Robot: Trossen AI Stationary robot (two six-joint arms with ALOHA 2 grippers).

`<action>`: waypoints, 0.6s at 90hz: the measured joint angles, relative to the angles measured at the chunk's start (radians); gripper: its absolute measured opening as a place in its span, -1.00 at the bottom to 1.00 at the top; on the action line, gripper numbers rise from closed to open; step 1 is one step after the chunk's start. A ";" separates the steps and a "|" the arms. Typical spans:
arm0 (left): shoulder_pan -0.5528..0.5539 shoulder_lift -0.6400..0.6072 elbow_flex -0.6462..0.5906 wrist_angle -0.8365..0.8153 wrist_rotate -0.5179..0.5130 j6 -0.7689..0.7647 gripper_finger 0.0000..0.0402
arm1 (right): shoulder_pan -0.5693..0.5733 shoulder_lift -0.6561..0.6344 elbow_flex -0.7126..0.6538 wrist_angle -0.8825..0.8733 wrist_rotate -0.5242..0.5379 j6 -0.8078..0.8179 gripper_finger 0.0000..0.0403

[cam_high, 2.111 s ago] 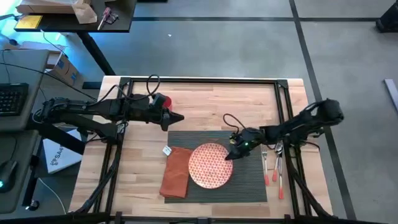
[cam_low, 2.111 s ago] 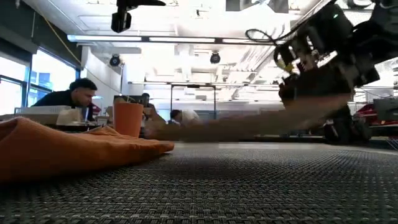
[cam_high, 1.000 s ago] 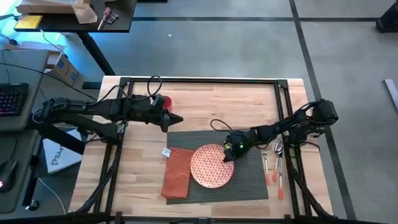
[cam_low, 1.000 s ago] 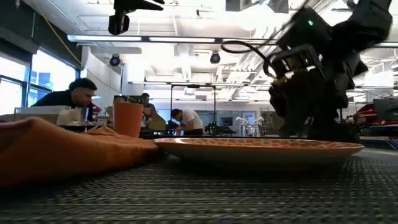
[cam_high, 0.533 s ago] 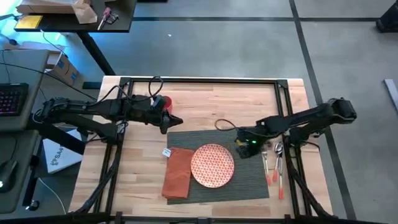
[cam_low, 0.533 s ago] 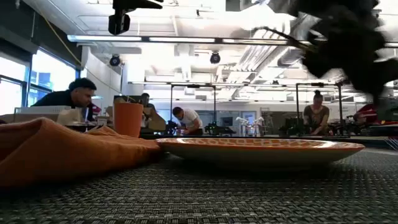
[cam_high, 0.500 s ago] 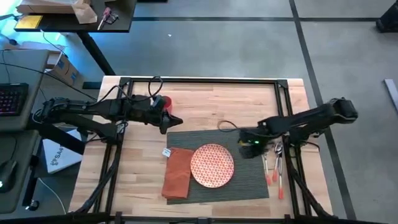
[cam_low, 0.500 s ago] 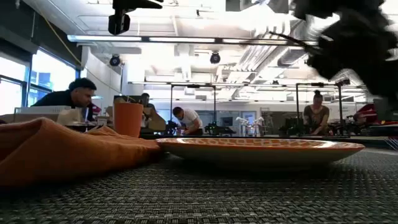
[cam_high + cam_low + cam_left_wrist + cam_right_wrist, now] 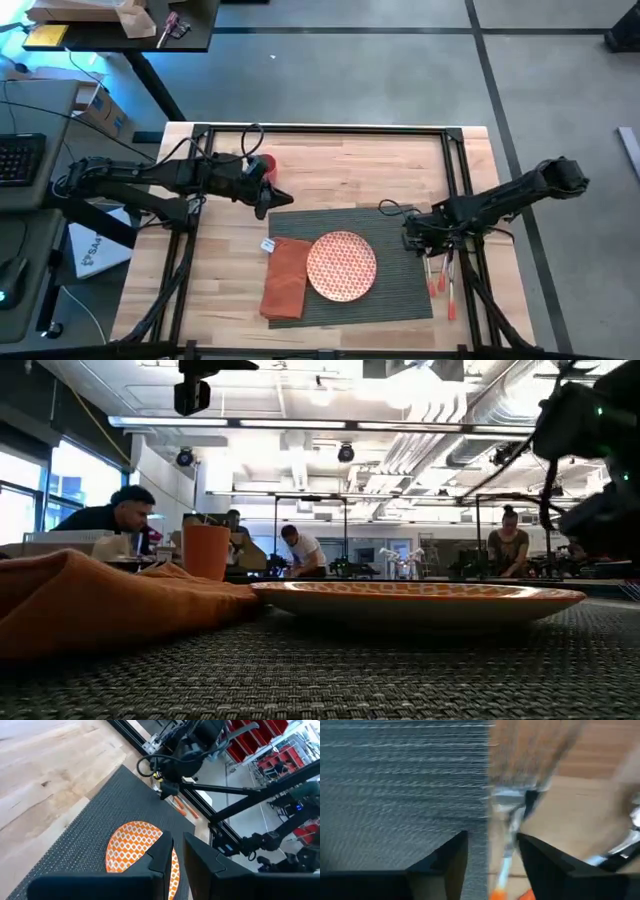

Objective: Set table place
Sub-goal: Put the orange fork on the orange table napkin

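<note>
The dark grey ribbed placemat [image 9: 395,290] lies on the wooden table [image 9: 340,160]. On it rests the round orange-patterned plate [image 9: 341,266], flat [image 9: 415,598]. The rust-orange napkin [image 9: 283,276] lies folded at the placemat's left end, beside the plate. My right gripper [image 9: 410,238] is open over the placemat's right edge [image 9: 492,842], next to cutlery with orange handles [image 9: 440,272]. A blurred piece of that cutlery [image 9: 507,850] shows between its fingers. My left gripper [image 9: 280,197] hovers shut [image 9: 178,840] near the placemat's far left corner.
An orange-red cup [image 9: 262,165] stands by the left arm [image 9: 206,550]. A small white tag [image 9: 268,243] lies at the napkin's far end. The black frame [image 9: 455,170] runs along the table's edges. People sit and stand in the room beyond the table.
My right gripper has drawn away from the plate's far right rim toward the table's right edge and now stands over the placemat's right edge by the cutlery. The plate, held up tilted before, now lies flat on the placemat.
</note>
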 joint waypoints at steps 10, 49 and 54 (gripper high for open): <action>0.000 0.000 0.000 -0.001 0.000 0.000 -0.85 | 0.005 0.015 0.001 -0.001 0.007 -0.003 -0.64; 0.003 -0.067 0.000 -0.034 -0.002 0.071 -0.85 | 0.014 0.024 0.329 -0.172 0.130 -0.054 -1.00; 0.003 -0.085 0.000 -0.049 -0.003 0.081 -0.85 | 0.021 0.044 0.394 -0.172 0.160 -0.051 -1.00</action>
